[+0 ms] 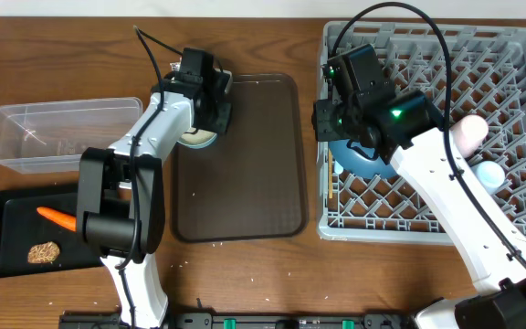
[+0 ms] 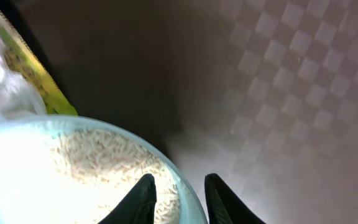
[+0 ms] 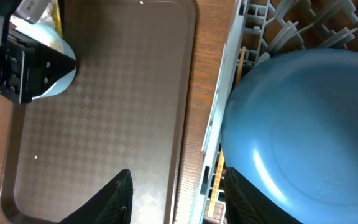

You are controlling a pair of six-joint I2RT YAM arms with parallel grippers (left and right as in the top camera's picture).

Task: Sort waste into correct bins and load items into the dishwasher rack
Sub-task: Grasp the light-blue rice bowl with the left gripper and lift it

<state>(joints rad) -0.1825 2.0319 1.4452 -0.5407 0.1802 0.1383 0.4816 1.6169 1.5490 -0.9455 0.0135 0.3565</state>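
The brown wooden worktop was seen to carry a dark brown serving tray at centre and the grey dishwasher rack at right; no room beyond it was shown. The left arm was stretched to the tray's far left corner, with the left end effector narrowly parted astride the rim of the upright white bowl holding rice grains; a firm clamp could not be confirmed. The right end effector was held open and empty beside the blue plate in the rack, where a thin wooden chopstick was laid lengthwise along the left edge.
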